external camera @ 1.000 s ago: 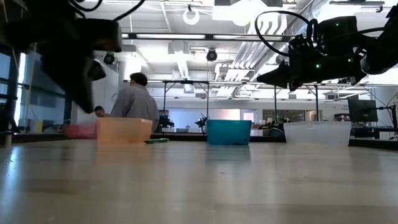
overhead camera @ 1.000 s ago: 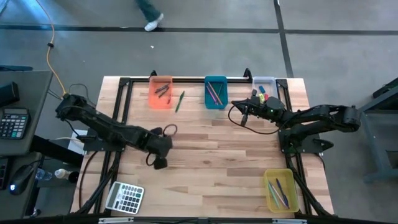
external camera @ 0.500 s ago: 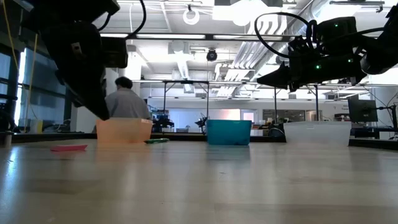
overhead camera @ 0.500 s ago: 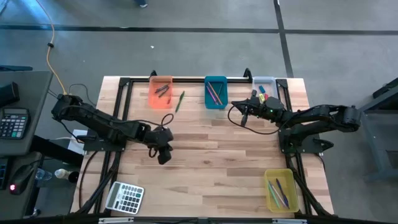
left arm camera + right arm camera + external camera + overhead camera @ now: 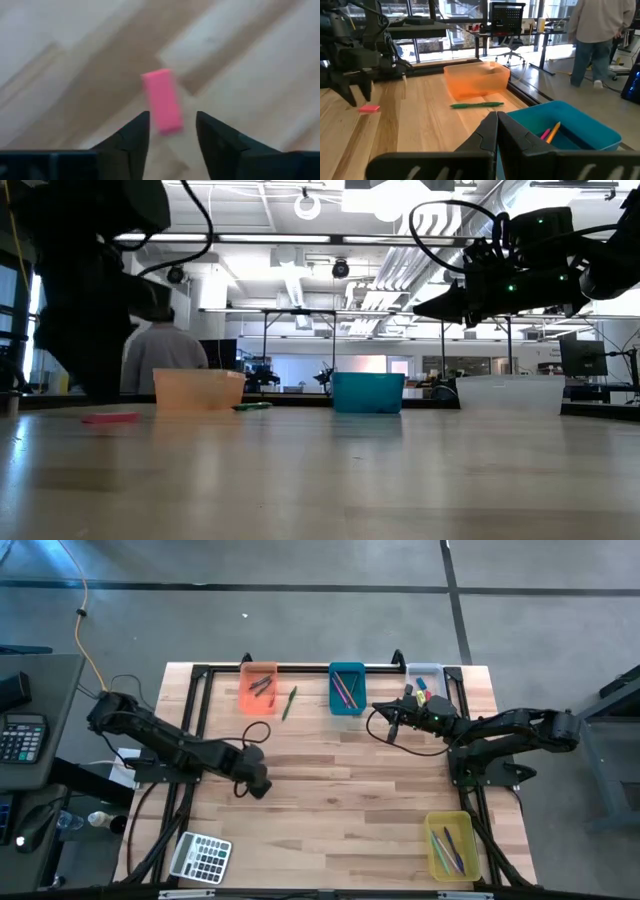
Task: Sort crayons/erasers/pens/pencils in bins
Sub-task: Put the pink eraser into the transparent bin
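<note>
While the right arm just parks over by the far bins, the left gripper (image 5: 171,131) is where the action is — its fingers now stand spread apart, and the pink eraser (image 5: 162,100) lies flat on the bare wood between and just ahead of the tips, touching neither one as far as I can tell. A second ago that gripper was pinched nearly closed over roughly this spot, and the low view then showed no pink bit on the table where there is one now (image 5: 111,418). So my read is it either dropped the eraser or fumbled the pick and opened up for another go.

From above, the left gripper (image 5: 256,780) hangs over the left-middle of the table (image 5: 350,800), well short of the orange bin (image 5: 258,688). The eraser itself is hidden under the arm in that view. The right wrist camera catches it too, a small pink slab (image 5: 369,108) on the planks below the left arm's fingers.

Right gripper (image 5: 497,131) — fingers pressed together, nothing in them, hovering near the teal bin (image 5: 346,686) and the clear bin (image 5: 424,671) where other erasers already sit.

Upshot: this eraser isn't sorted yet. It's loose on the table, well apart from the clear bin, and a green pen (image 5: 289,702) is also out beside the orange bin.
</note>
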